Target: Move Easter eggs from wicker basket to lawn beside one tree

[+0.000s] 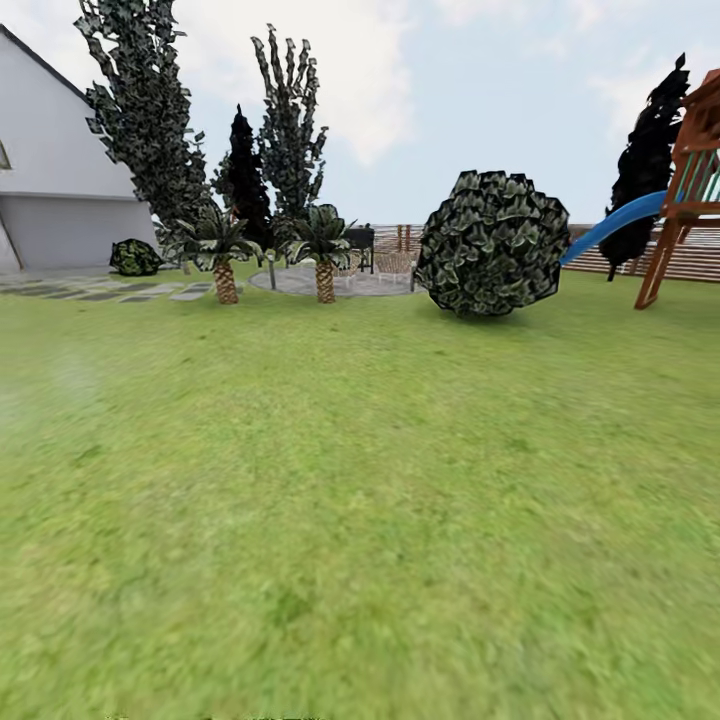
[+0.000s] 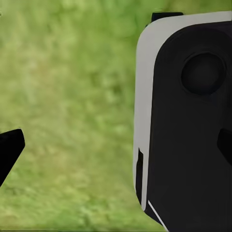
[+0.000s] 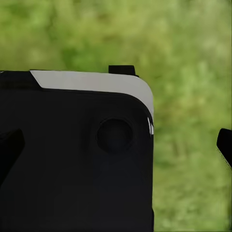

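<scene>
The lawn (image 1: 360, 500) spreads wide and flat in the head view, all mottled green grass. The three Easter eggs and the wicker basket are out of view. Two tall trees with dark foliage blotched pale green (image 1: 145, 120) (image 1: 290, 120) stand far off at the back left, their trunks hidden behind palms. My left gripper (image 2: 116, 147) hangs open over grass, one black fingertip (image 2: 9, 150) at each side of its wrist view. My right gripper (image 3: 116, 145) is open too, with nothing held.
A round dark bush (image 1: 492, 243) sits mid-back. Two small palms (image 1: 222, 255) (image 1: 323, 250) edge a paved patio (image 1: 340, 283). A wooden playset with a blue slide (image 1: 620, 222) stands at the right before the slatted fence (image 1: 690, 258). A grey house (image 1: 60, 190) is at the left. My own white-and-black body (image 2: 188, 125) looms in the wrist views.
</scene>
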